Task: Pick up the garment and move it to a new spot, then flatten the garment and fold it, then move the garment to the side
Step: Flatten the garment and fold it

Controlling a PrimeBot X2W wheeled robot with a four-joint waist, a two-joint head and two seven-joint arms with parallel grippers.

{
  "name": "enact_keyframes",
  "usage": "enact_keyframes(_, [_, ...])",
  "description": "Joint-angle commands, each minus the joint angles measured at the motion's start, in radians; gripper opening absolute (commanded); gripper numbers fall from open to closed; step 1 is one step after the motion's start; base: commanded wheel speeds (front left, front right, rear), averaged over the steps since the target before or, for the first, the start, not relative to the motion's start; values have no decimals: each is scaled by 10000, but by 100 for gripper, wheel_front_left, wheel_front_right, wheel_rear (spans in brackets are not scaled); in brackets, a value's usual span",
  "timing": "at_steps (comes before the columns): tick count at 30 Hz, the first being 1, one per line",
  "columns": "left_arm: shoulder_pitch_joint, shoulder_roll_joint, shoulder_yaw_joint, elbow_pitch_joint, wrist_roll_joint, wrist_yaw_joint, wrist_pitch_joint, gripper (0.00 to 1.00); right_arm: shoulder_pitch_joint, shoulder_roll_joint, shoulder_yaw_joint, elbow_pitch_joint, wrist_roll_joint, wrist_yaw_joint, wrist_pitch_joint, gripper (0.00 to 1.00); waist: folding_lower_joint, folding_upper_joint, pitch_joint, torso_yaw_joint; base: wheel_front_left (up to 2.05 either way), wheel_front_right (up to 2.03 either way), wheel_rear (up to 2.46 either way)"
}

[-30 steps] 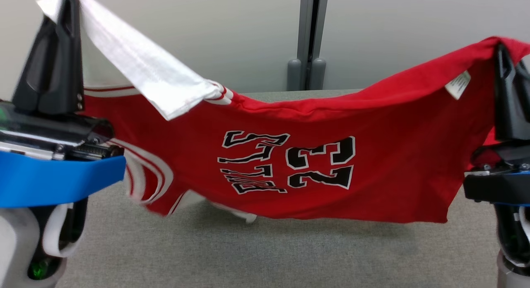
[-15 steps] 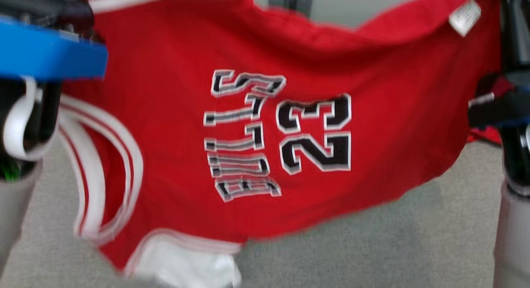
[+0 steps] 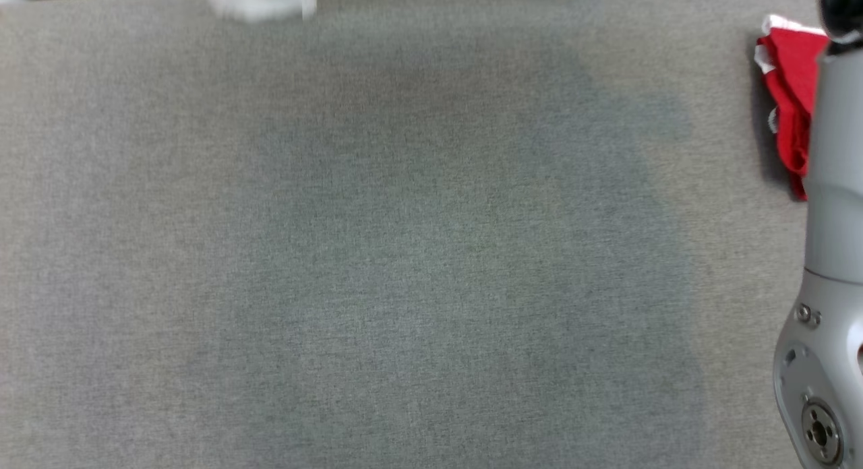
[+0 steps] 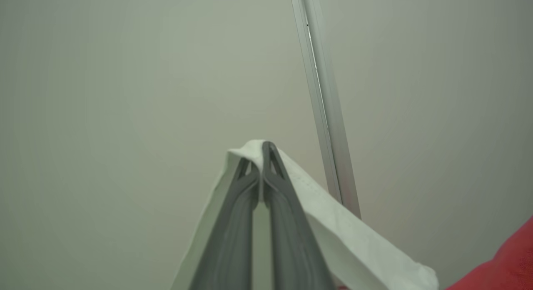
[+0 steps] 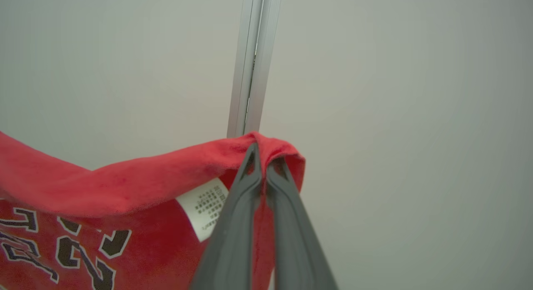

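L gripper: the jaws are seen pressed together at the tips, w/ a white edge of the garment pinched between them. The white cloth is draped over both sides of the tips and hangs down past the fingers. A red part is glimpsed far to the lower right of the jaws. Beyond the tips a pale wall panel is seen, w/ a metal post just right of them.

R gripper: the jaws are likewise shown closed tight, w/ a red hem of the garment clamped at the tips. The fabric is folded over the fingertips and is stretched away to the left of the jaws, sagging a little. A white care label is seen just left of the fingers, below the hem. Black-and-white numerals are printed further left and lower. The post is seen straight beyond the tips.

Head view: a grey fabric-covered table is shown. The pale R forearm is seen at the right edge, w/ a bunch of red cloth beside it. Whether that cloth touches the table can't be told.
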Motion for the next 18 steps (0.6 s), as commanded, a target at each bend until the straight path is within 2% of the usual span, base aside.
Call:
enact_keyframes(1, [-140,-122,-63,322,38,-56,-163,0,-242,68,13,445,-245,1,-169,0,-2,-1,249,140,0,0,0])
enact_keyframes(4, [-172,-402,-131,1107,-69,-158,-535,0,-563,152,-47,1488,-772,1,-523,0,-2,-1,710,270,0,0,0])
enact_keyframes(5, [-172,-402,-131,1107,-69,-158,-535,0,-563,152,-47,1488,-772,1,-523,0,-2,-1,710,270,0,0,0])
enact_keyframes(6, [141,-584,-216,1626,-150,-255,-805,0,-583,201,-189,2166,-1100,1,-850,0,-2,-1,991,363,0,0,0])
enact_keyframes(10, [659,-888,-412,2322,-274,-431,-1275,0,-247,235,-583,3202,-1453,1,-1366,0,-2,-1,1281,544,0,0,0])
enact_keyframes(13, [1301,-1160,-593,2884,-426,-676,-1743,0,81,236,-844,4228,-1433,1,-1879,0,-2,-1,1464,738,0,0,0])
enact_keyframes(18, [2449,-1125,-661,3215,-543,-952,-2344,0,474,230,-797,5317,-1190,1,-2815,0,-2,-1,1498,816,0,0,0])
